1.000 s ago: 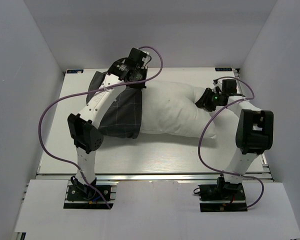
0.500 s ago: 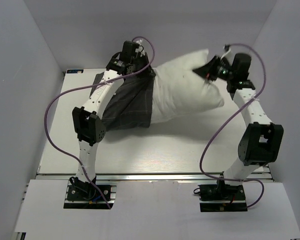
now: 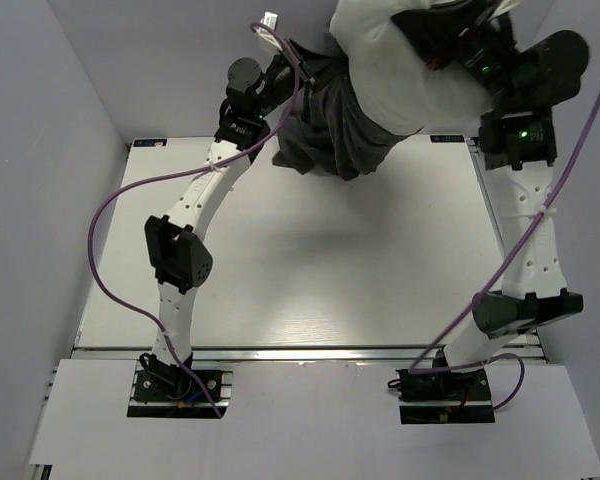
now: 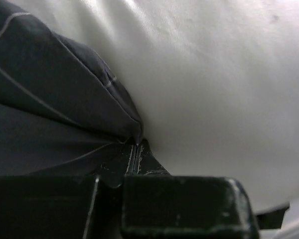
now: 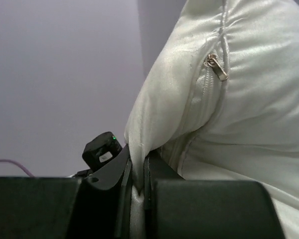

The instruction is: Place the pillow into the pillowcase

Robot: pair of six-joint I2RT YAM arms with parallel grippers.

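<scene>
Table: your white wood-grain tabletop (image 3: 310, 270) spans the view from above, with both arm bases at its near edge.
Pillow: the plump off-white fabric pillow (image 3: 395, 70) hangs clear of the table at the far side, high between the two arms. Its upper part runs out of the top view.
Pillowcase: the dark charcoal-grey fabric pillowcase with a thin light grid (image 3: 330, 140) droops from the pillow's left end. Its hem lies against the white fabric in your left wrist view – how far the pillow sits inside, you cannot tell.
Arms: your white left arm (image 3: 195, 205) reaches up to the pillowcase, and your white right arm (image 3: 530, 240) stands tall by the pillow's right side. A purple cable (image 3: 105, 215) loops beside the left arm.
Left gripper: the left gripper (image 4: 135, 146) has its jaws pressed together, pinching the pillowcase hem just beside the pillow.
Right gripper: the right gripper (image 5: 138, 173) is clamped on a fold of the pillow near a seam.
Zip pull: a small metal zip pull (image 5: 217, 66) sits on that seam – above the pinched fold.
</scene>
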